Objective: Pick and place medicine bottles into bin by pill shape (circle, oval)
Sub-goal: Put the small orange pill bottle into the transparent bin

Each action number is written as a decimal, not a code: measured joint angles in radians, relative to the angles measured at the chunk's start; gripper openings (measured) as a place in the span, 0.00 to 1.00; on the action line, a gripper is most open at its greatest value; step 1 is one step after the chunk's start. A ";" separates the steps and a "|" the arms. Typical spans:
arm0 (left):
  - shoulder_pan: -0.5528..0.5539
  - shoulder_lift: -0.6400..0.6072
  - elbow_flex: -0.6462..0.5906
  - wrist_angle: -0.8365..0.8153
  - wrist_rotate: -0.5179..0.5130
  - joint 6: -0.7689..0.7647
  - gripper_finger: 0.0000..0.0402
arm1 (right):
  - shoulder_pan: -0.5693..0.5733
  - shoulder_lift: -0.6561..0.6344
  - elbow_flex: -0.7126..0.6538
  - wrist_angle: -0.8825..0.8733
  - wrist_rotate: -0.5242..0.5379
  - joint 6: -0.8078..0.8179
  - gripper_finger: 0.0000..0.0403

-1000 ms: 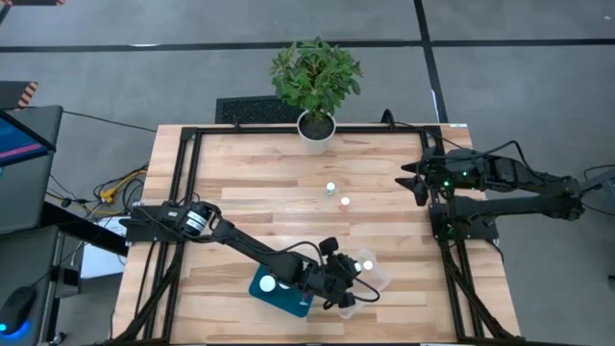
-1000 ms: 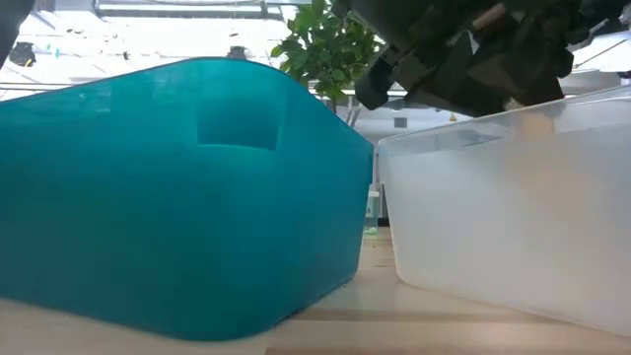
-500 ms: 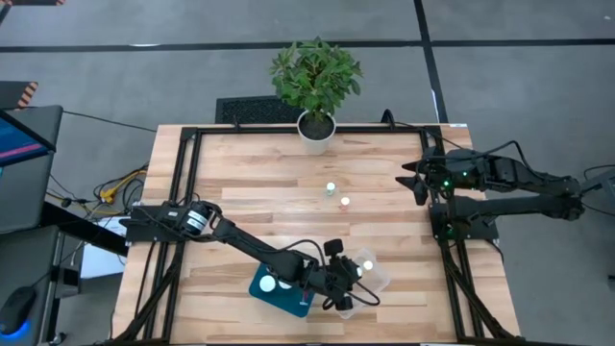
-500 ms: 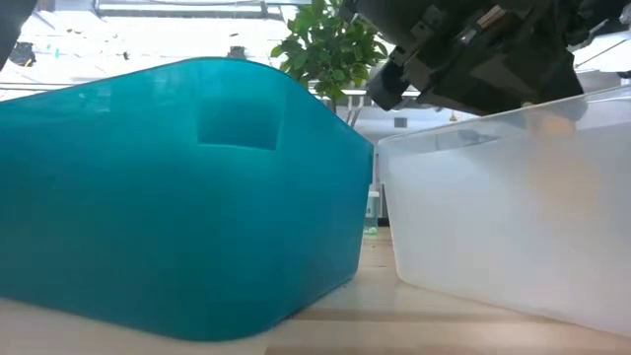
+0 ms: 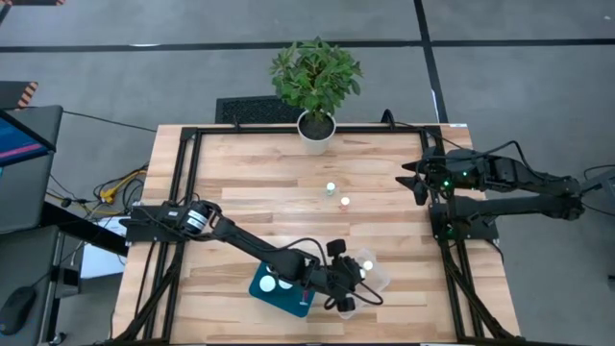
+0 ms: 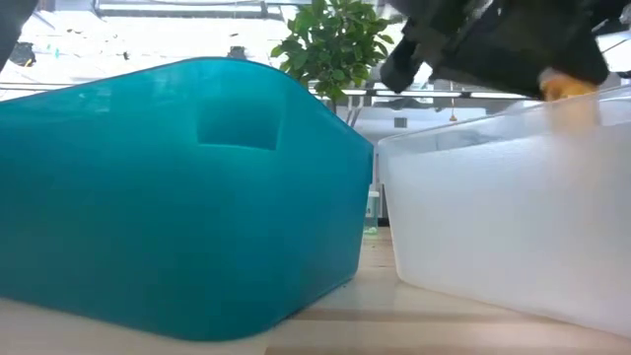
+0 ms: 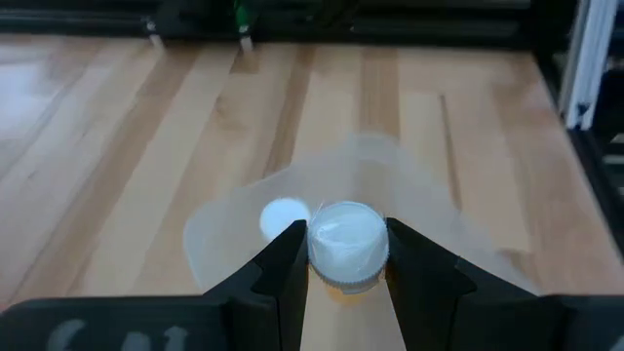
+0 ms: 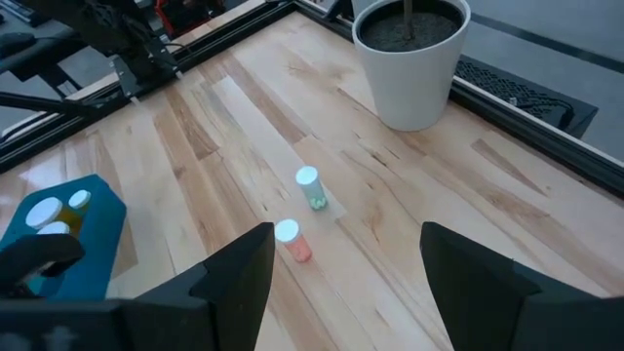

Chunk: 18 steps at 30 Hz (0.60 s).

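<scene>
From above, the left gripper (image 5: 354, 282) sits over the clear bin (image 5: 377, 276) near the table's (image 5: 250, 183) front edge, beside the teal bin (image 5: 279, 291). Left wrist: it's pinching a white-capped bottle (image 7: 347, 240). Right wrist: right gripper (image 8: 341, 292) spread wide, two bottles (image 8: 310, 187) mid-table.

pill shapes (image 8: 316, 199) too small, left claw (image 6: 493, 44) cut off
</scene>
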 joint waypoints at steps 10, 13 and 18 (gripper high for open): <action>0.000 -0.002 0.029 -0.085 -0.022 -0.020 0.27 | 0.000 0.000 0.000 0.000 0.000 -0.001 0.67; 0.000 -0.002 0.029 -0.084 -0.031 -0.012 0.27 | 0.000 0.000 0.000 0.000 0.000 -0.003 0.67; 0.000 0.057 0.033 -0.037 0.002 -0.028 0.27 | 0.000 0.000 0.000 0.000 0.000 -0.003 0.67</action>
